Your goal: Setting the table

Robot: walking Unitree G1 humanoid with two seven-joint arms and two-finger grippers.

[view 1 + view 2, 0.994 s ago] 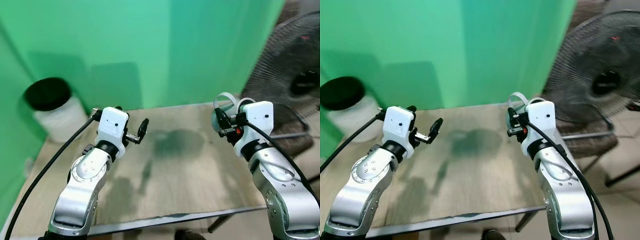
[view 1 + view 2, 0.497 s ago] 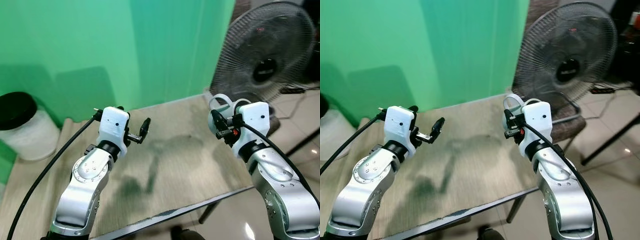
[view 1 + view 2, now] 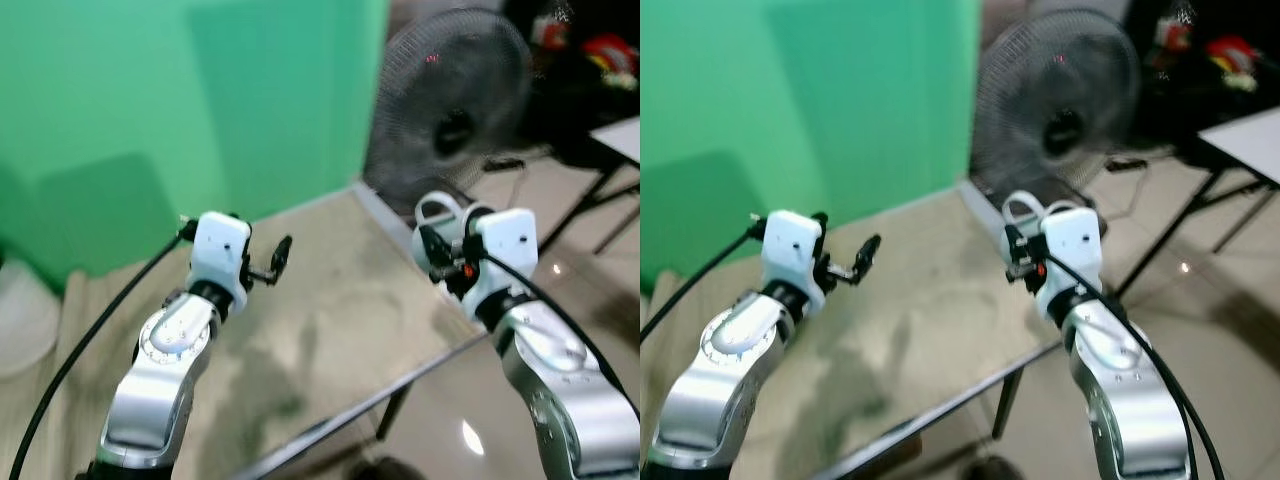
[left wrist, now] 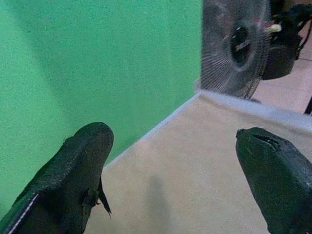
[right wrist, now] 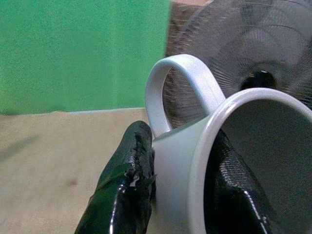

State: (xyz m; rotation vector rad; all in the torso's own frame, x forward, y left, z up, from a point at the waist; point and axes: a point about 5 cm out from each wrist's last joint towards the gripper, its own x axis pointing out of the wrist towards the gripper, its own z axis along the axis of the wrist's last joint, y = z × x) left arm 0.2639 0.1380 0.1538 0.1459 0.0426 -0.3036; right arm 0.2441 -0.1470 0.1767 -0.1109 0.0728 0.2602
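While the right gripper (image 5: 175, 180) stays clamped on the mug (image 5: 229, 161) wall, keep it level above the table (image 3: 340, 330); left gripper (image 4: 175, 180) fingers spread, empty.

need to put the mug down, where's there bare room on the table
Apart from a white jar at its left end, the tabletop is bare from the green wall to its near edge, including between the left gripper and the right gripper holding the mug. The fan crowds the far right corner.
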